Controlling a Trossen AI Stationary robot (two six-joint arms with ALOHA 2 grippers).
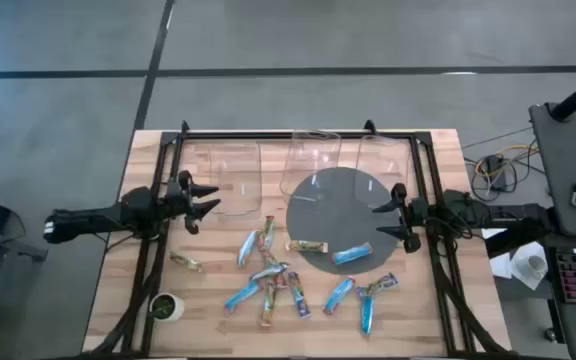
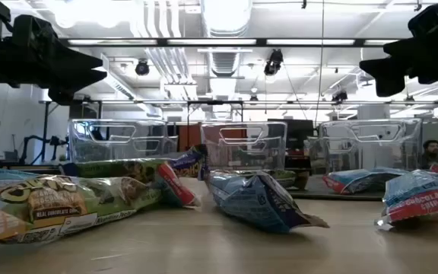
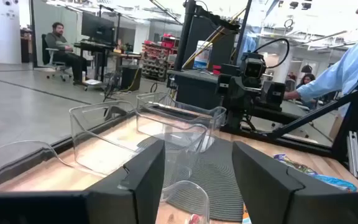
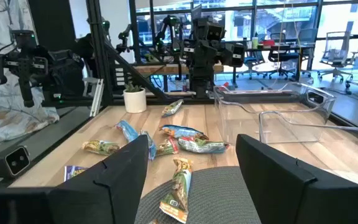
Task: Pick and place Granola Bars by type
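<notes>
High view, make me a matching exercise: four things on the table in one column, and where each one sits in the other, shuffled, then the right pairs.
Things:
1. small cup
2. blue bar
3. left gripper
4. right gripper

Places:
A. lying on the dark round mat
B. at the mat's right edge, open and empty
C. standing near the table's front left corner
D. beside the leftmost clear bin, open and empty

Pairs: 1-C, 2-A, 3-D, 4-B
</notes>
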